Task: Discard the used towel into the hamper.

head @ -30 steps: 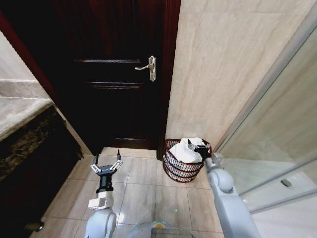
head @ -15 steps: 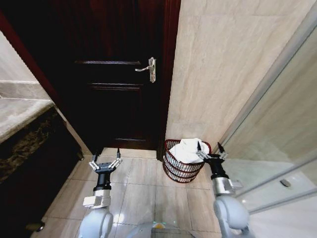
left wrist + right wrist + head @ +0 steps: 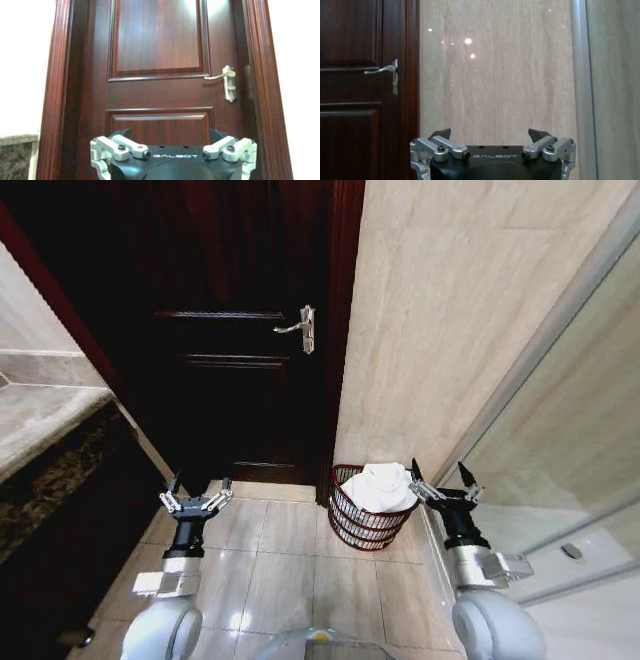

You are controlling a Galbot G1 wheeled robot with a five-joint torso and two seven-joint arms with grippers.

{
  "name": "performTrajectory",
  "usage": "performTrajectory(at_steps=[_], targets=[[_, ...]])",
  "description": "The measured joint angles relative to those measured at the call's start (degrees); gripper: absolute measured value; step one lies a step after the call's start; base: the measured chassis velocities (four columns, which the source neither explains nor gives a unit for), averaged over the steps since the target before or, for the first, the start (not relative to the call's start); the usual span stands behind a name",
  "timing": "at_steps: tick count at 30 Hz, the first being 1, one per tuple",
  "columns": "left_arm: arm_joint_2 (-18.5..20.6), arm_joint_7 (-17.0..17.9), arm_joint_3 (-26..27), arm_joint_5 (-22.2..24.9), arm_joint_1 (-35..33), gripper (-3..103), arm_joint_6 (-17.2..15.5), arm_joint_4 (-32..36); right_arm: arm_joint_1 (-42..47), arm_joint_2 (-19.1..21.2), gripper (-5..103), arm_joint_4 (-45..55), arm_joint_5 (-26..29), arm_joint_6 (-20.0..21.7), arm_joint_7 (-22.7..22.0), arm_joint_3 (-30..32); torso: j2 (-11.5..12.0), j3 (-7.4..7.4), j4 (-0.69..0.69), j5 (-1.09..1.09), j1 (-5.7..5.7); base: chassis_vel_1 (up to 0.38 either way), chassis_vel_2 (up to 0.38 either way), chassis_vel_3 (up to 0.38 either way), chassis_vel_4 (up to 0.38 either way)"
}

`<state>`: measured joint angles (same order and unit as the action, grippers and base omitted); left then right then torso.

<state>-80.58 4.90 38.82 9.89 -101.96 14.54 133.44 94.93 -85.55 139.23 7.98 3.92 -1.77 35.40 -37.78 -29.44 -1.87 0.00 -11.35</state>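
The hamper [image 3: 355,525], a round dark reddish-brown open-weave basket, stands on the tiled floor by the wall next to the door. A white towel [image 3: 381,487] lies crumpled inside it, heaped above the rim. My right gripper [image 3: 443,485] is raised just right of the hamper, open and empty, clear of the towel. My left gripper [image 3: 195,494] is held up over the floor to the left, open with nothing in it. In the wrist views each gripper's fingers [image 3: 122,147] [image 3: 442,147] are spread wide.
A dark wooden door [image 3: 230,360] with a silver lever handle [image 3: 298,326] is straight ahead. A beige stone wall [image 3: 450,320] runs to its right, a glass partition [image 3: 560,450] further right, and a stone counter [image 3: 40,420] at left. Tiled floor [image 3: 280,560] lies between the arms.
My right gripper has moved up and drawn back to the right of the hamper. The left arm rose a little. The head view tilted slightly.
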Motion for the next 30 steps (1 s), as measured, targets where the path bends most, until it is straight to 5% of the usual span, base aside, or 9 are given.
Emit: performTrajectory(at_steps=[30], targets=[[-0.3, -0.1, 0.7, -0.6, -0.3, 100, -0.9, 0.9, 0.9, -0.2, 100, 0.3, -1.8, -0.1, -0.1, -0.4, -8.0, -4.71, 0.00, 0.00, -3.29, 0.000, 0.000, 0.000, 0.000]])
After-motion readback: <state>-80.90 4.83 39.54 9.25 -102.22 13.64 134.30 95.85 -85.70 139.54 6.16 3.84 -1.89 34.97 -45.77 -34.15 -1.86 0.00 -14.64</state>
